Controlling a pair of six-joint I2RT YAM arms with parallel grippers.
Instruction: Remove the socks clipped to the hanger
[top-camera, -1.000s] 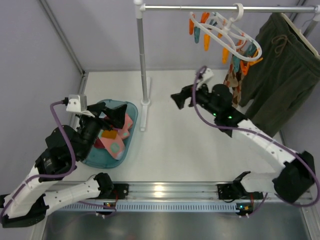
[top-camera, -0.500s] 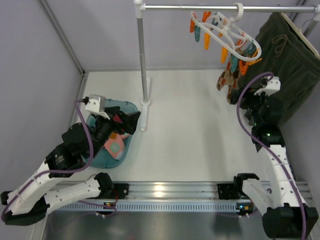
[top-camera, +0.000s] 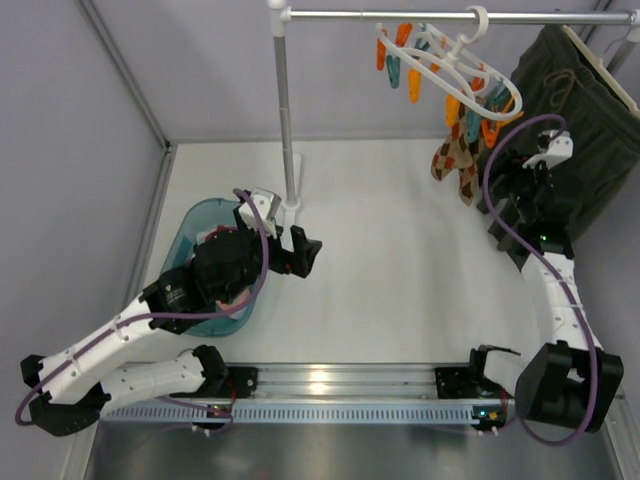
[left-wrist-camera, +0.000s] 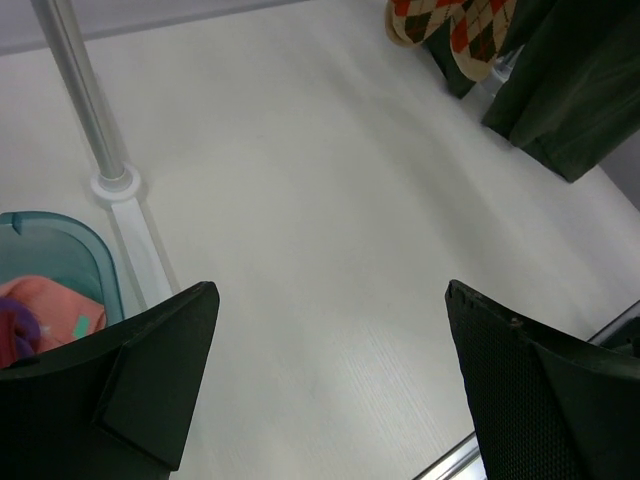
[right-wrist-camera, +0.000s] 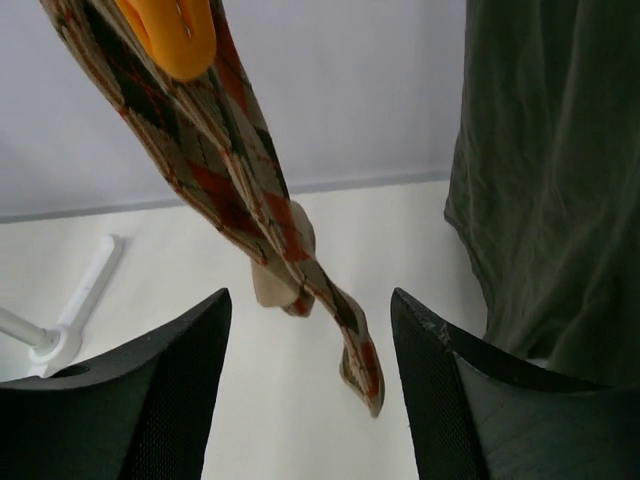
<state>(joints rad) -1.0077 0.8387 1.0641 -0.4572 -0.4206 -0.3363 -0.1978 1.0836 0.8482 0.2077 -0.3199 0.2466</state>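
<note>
The argyle socks (right-wrist-camera: 232, 160), likely soft and light, hang from an orange clip (right-wrist-camera: 170, 30) on the hanger (top-camera: 452, 62) ahead of the spread fingers of the right gripper (right-wrist-camera: 308, 335), best pinched high near that clip, while the left gripper (left-wrist-camera: 330, 335) gapes empty.

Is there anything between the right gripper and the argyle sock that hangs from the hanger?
Nothing visible does. In the right wrist view the argyle sock hangs straight ahead of the open right gripper, clipped at its top by an orange clothespin. The dark green garment hangs off to the right, not in the path.
</note>
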